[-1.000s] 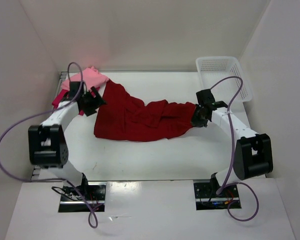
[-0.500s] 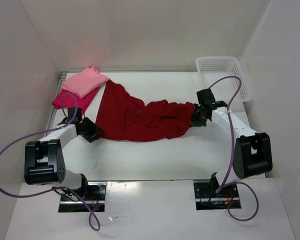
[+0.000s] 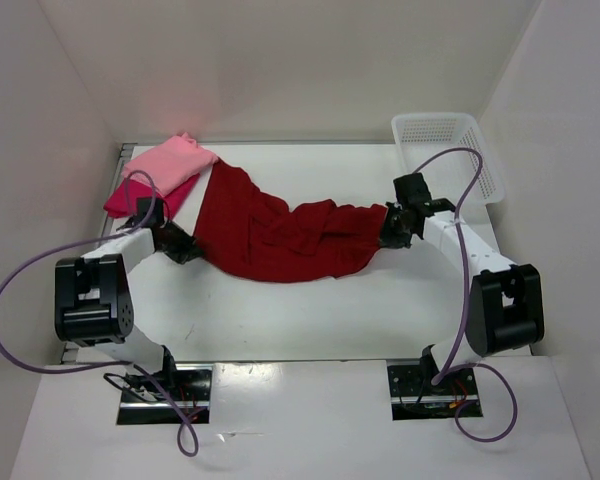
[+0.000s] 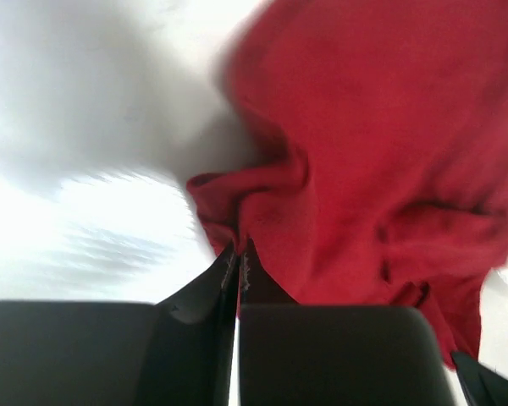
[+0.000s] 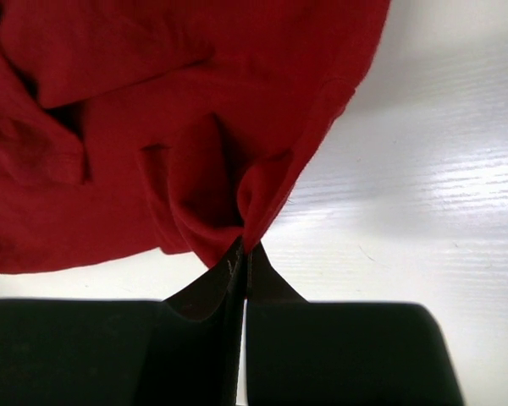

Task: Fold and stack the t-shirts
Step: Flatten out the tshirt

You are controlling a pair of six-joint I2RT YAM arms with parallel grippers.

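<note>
Left hand (image 3: 183, 245) and right hand (image 3: 393, 228) each clamp an opposite end of the maroon shirt (image 3: 280, 235). Open desk (image 3: 300, 310) lies in front; the pink shirt (image 3: 170, 160), magenta shirt (image 3: 130, 200) and basket (image 3: 435, 119) sit behind.

Left gripper (image 4: 238, 262) jaws pinched together on a bunched edge of the dark red t-shirt (image 4: 381, 152), apparently; view is blurred. White table (image 4: 76, 178) shows beside the cloth.

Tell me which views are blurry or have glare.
Left wrist view: motion-blurred, the maroon shirt smeared, the table blown out white. Right wrist view: sharp, glare streaks on the table. Top view: evenly lit, faint pink tint on the back wall.
</note>
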